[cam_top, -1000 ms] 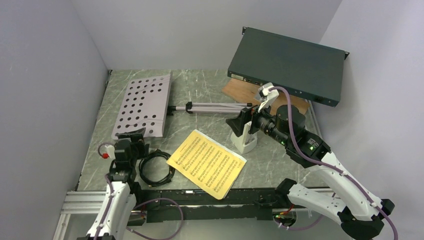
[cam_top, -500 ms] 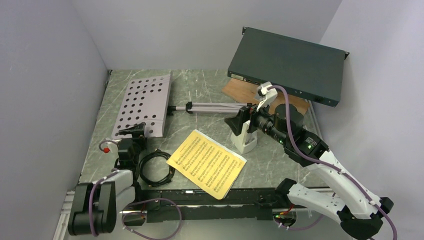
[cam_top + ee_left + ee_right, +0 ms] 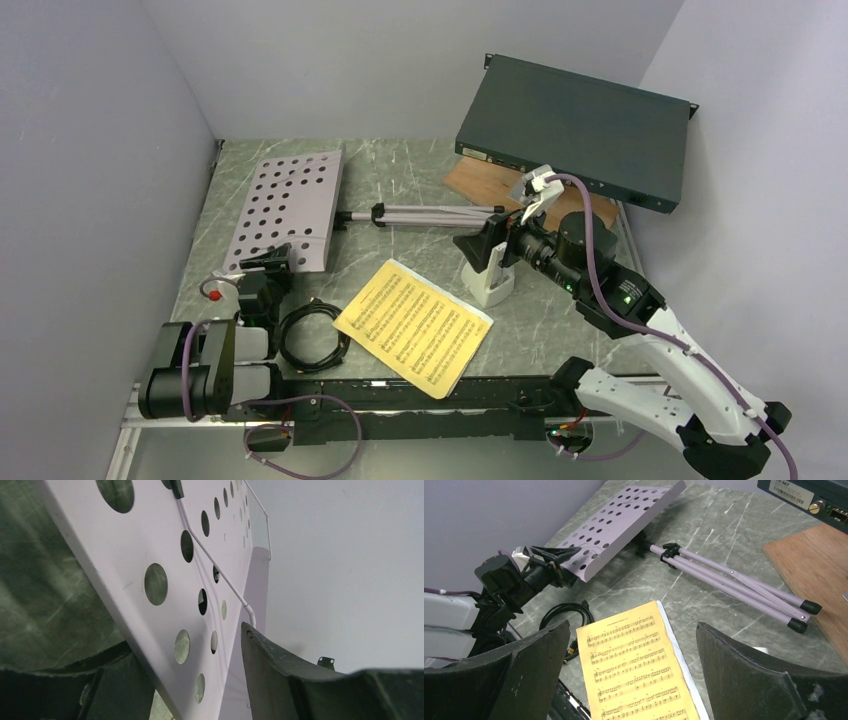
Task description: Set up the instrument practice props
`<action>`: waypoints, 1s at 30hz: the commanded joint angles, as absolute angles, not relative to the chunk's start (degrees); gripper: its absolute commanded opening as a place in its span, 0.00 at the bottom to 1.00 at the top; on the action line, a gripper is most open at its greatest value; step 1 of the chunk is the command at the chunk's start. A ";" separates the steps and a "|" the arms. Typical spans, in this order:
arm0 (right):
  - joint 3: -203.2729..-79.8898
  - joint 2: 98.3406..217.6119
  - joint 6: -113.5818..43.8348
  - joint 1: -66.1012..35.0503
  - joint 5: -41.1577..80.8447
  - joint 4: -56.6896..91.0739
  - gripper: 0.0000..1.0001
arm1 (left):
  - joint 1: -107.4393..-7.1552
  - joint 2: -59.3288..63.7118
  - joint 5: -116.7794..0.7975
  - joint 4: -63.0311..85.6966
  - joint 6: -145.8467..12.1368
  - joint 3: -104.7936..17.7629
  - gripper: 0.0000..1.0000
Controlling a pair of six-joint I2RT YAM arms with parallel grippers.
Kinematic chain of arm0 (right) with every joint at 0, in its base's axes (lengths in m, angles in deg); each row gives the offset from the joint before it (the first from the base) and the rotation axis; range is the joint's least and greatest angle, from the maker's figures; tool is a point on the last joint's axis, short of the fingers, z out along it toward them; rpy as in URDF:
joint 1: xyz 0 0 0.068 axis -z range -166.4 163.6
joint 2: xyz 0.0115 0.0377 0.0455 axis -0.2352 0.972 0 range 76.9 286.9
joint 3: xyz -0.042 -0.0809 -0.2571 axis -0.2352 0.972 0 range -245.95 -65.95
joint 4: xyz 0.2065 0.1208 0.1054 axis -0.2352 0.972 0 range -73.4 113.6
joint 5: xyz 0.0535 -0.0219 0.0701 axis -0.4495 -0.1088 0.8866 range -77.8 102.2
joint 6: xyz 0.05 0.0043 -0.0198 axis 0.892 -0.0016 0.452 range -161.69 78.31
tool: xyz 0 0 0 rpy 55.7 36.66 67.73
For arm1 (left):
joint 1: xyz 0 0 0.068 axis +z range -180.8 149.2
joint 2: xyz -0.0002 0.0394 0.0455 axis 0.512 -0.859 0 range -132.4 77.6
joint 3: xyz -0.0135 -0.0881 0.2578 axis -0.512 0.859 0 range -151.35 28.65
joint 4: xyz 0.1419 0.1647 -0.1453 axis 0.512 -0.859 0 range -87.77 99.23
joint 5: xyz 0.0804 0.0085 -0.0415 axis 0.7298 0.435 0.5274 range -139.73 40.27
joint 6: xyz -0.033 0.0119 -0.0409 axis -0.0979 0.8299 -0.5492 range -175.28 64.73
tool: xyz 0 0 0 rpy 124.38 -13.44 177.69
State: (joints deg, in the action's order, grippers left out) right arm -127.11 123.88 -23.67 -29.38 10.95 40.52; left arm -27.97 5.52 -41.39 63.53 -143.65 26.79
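Step, as I judged: gripping the pale grey perforated music stand on silver tripod (image 3: 290,205), which lay flat at 10 o'clock on the green marbled table (image 3: 400,170). My left gripper (image 3: 266,260) straddled its 6 o'clock edge, jaws part-open, unclamped. My right gripper (image 3: 483,247) gaped wide. Next: clamp firmly, then tilt upright.

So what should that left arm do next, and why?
Probably close the left gripper on the near edge of the music stand. The left wrist view shows that perforated edge between the open fingers, with a gap beside it, so nothing looks gripped yet. The stand lies flat on the table, tripod folded, and likely needs a firm hold before being raised.
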 commanded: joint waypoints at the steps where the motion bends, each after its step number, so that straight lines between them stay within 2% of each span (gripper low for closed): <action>1: -126.97 122.57 -23.34 -29.38 9.84 38.34 1.00 | -27.66 1.35 -39.88 73.89 -142.99 25.20 0.61; 4: -127.28 122.74 -23.32 -29.38 9.85 38.72 1.00 | -27.56 -3.69 -40.76 79.82 -143.24 25.13 0.60; 8: -127.67 122.53 -23.33 -29.31 9.63 39.21 1.00 | -27.47 -12.67 -41.68 92.91 -143.69 25.54 0.34; 11: -127.99 122.25 -23.32 -29.37 9.48 39.45 1.00 | -26.26 -17.76 -44.61 98.23 -146.58 24.79 0.26; 13: -128.08 122.05 -23.36 -29.37 9.46 39.45 1.00 | -26.05 -16.66 -46.11 98.26 -144.09 23.68 0.17; 16: -128.30 122.13 -23.49 -29.37 9.30 39.77 1.00 | -26.06 -11.16 -46.04 98.10 -138.04 23.17 0.08; 21: -128.48 122.75 -23.58 -29.38 9.71 39.33 1.00 | -25.71 1.52 -46.62 92.77 -132.32 21.24 0.00; 30: -128.09 124.05 -23.84 -29.38 11.23 37.90 1.00 | -25.69 28.28 -52.03 62.46 -113.08 8.85 0.00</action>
State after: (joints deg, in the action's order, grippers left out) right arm -127.05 123.81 -23.67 -29.38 10.75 40.52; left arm -25.52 16.87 -45.83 59.64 -132.64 19.42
